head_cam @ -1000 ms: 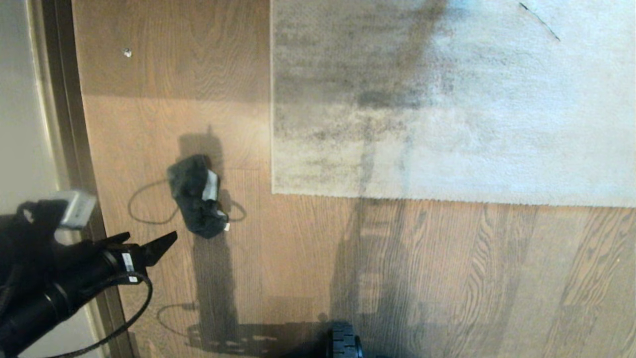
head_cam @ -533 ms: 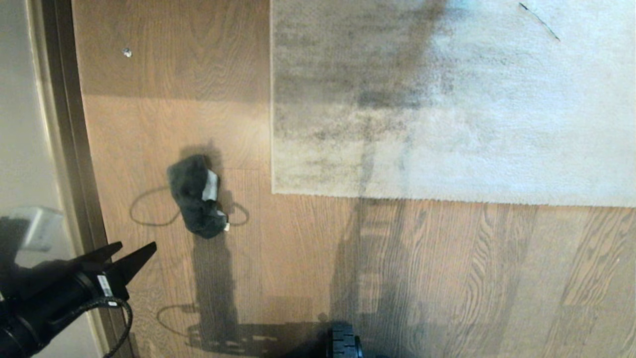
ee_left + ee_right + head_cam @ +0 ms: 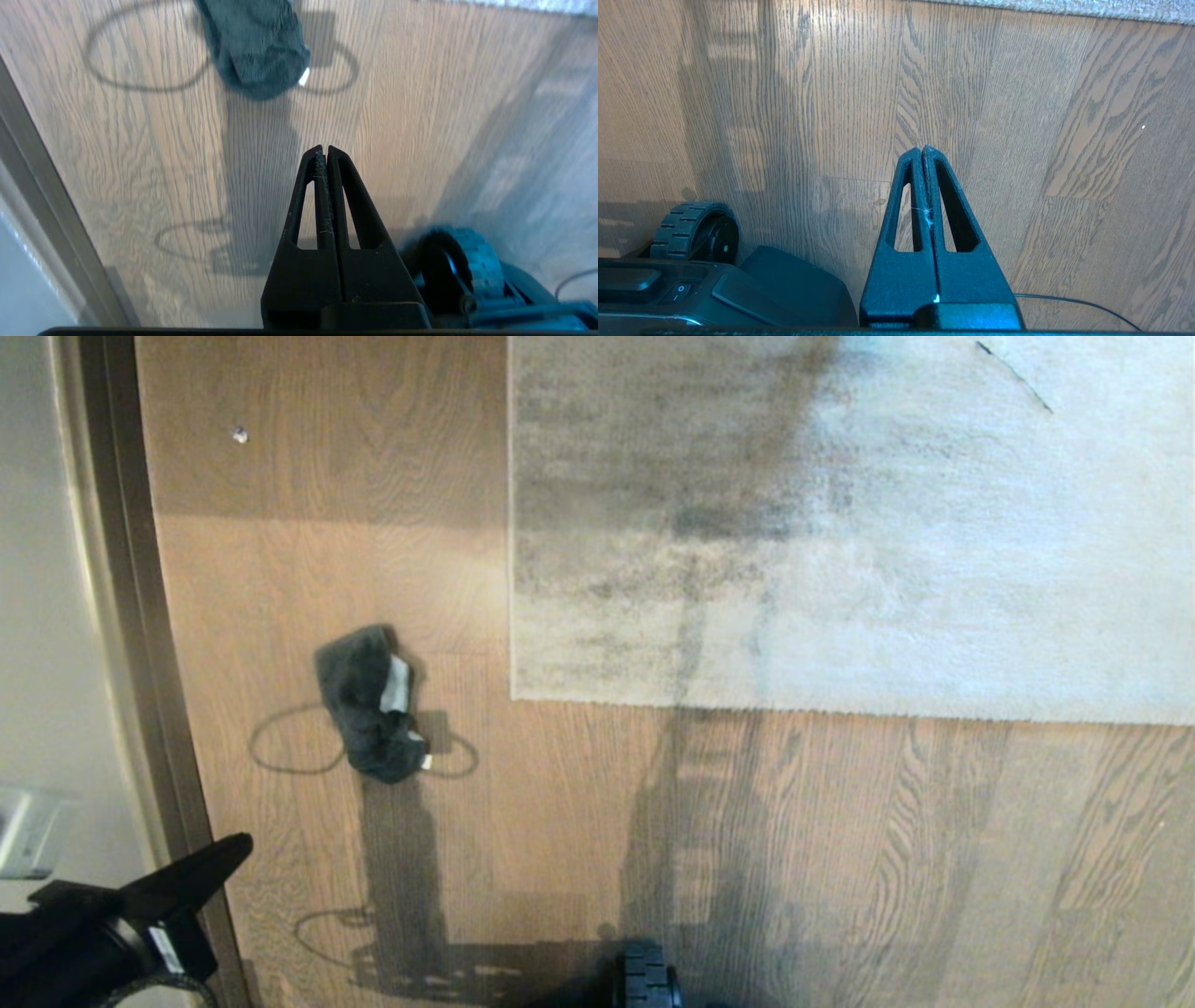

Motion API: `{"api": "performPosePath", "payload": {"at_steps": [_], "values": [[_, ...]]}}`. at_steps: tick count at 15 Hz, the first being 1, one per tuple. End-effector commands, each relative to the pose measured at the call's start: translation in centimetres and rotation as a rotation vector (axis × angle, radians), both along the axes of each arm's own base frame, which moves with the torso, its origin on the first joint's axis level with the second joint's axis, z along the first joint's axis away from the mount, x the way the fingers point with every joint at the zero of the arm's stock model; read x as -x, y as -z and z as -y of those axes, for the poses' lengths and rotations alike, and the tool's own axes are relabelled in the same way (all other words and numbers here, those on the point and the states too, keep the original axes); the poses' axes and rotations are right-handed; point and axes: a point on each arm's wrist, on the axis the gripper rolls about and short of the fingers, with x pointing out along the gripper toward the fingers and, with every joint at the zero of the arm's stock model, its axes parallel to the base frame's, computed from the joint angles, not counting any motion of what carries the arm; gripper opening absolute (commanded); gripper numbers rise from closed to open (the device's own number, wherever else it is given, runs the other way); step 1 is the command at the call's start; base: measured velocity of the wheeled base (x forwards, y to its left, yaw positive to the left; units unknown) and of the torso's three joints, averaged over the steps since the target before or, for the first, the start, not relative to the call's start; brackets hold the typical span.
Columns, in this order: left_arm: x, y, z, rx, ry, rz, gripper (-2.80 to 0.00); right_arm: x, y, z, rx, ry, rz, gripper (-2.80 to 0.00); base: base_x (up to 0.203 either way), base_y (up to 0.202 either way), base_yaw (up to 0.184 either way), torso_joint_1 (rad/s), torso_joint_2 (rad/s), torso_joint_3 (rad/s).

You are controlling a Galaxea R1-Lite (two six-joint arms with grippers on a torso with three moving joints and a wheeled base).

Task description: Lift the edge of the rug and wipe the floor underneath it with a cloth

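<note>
One cloth (image 3: 369, 705) lies at nine o'clock of one rug (image 3: 840, 541); two grippers, left gripper (image 3: 323, 151) and right gripper (image 3: 923, 151); one wheel (image 3: 647, 980) at six.

Dark grey cloth (image 3: 369, 705); mottled grey-beige rug (image 3: 840, 569)

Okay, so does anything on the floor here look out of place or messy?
Yes. The cloth lies crumpled on the bare floor, left of the rug corner, with nothing holding it. A small pale speck sits on the planks farther away; I cannot tell what it is. The rug lies flat.
</note>
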Motion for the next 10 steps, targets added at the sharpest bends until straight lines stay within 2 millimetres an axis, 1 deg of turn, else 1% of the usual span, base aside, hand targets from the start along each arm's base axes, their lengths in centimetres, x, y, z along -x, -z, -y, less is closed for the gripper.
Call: {"api": "performPosePath", "payload": {"at_steps": [1,6,10], "values": [[1.7,-0.4,-0.2,0.006,0.002,0.035,-2.80,0.0,0.0,0.0,0.002,-0.001,-0.002,-2.80,0.000,0.000,0.000,0.000,0.00,0.000],[5.6,0.5,-0.7,0.003,-0.002,0.015,-2.80,0.0,0.0,0.0,0.001,-0.001,-0.002,-2.80,0.000,0.000,0.000,0.000,0.00,0.000],[9.2,2.0,-1.2,0.004,-0.007,0.033,-2.80,0.0,0.0,0.0,0.001,-0.001,-0.002,-2.80,0.000,0.000,0.000,0.000,0.00,0.000]]}}
